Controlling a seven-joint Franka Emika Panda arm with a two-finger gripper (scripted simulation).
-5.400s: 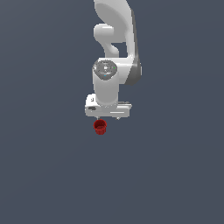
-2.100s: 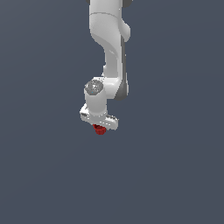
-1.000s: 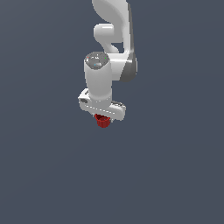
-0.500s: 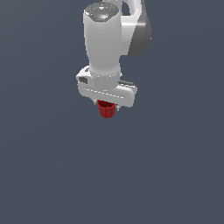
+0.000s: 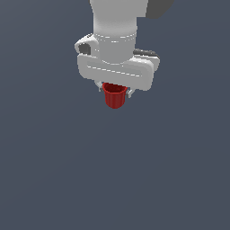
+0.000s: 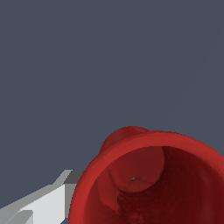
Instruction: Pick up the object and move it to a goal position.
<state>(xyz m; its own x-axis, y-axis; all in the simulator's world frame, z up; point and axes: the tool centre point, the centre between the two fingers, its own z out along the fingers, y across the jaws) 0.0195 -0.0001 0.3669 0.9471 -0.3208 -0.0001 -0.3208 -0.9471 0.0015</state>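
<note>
The small red cup [image 5: 115, 96], tapered and faintly ribbed with a thicker rim, hangs upright right under my white gripper [image 5: 115, 92] in the exterior view, held up in the air. The fingers are mostly hidden behind the cup and hand; only small white tips show at its sides. The gripper is shut on the cup. In the wrist view the cup [image 6: 153, 183] fills the lower part of the picture, its open mouth toward the camera, with one white finger [image 6: 43, 205] beside its rim.
A plain dark grey surface [image 5: 54, 170] lies all around. The white arm [image 5: 117, 27] rises above the gripper to the picture's upper edge.
The gripper, with the red cup held in it, has come closer to the exterior camera and looks much larger. The cup stays in the grip.
</note>
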